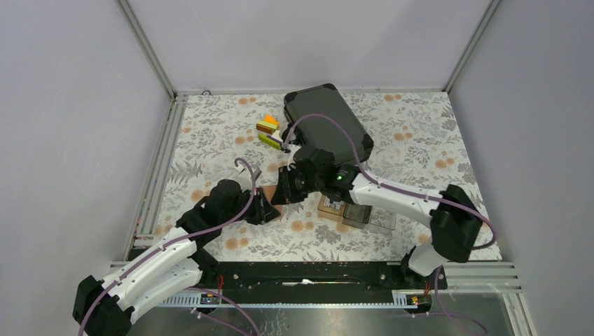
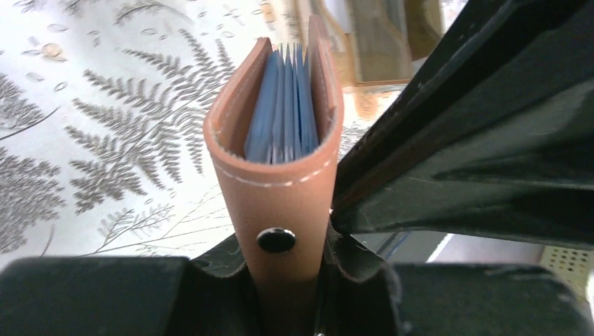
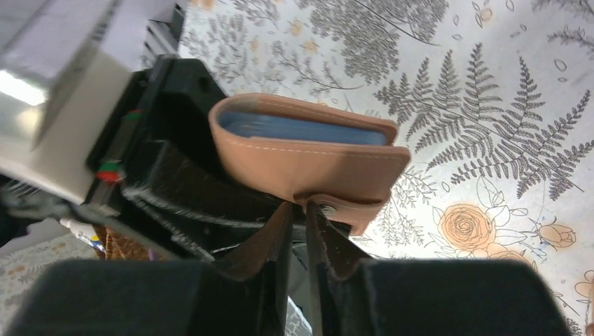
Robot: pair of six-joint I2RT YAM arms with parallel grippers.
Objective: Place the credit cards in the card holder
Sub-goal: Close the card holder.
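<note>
A plain grey wall (image 1: pixel 70 140) closes the left side of the enclosure, with a slanted aluminium frame post (image 1: pixel 147 49) in the corner. A white tablecloth printed with grey ferns and orange roses (image 1: pixel 210 133) covers the table.

The left gripper (image 1: pixel 265 208) reaches in from the lower left. Its fingers (image 2: pixel 224 262) are clamped on the snap-button end of the salmon-pink leather card holder (image 2: pixel 280 196). It is held over the cloth near the middle of the table, its covers slightly parted so the blue-grey pockets (image 2: pixel 284 112) show.

Directly opposite and touching the card holder is the right gripper (image 3: pixel 306 210). Its fingers (image 3: pixel 277 238) stand a narrow slit apart at the card holder's lower edge. Whether they pinch that edge cannot be told.

Behind the grippers lie small coloured blocks (image 1: pixel 267 127). Just beside them to the right is a black rounded hard case (image 1: pixel 329 122) at the far edge. A clear plastic compartment tray (image 1: pixel 378 220) sits nearer, partly under the right arm. A second grey wall (image 1: pixel 539 140) shuts the right side.
</note>
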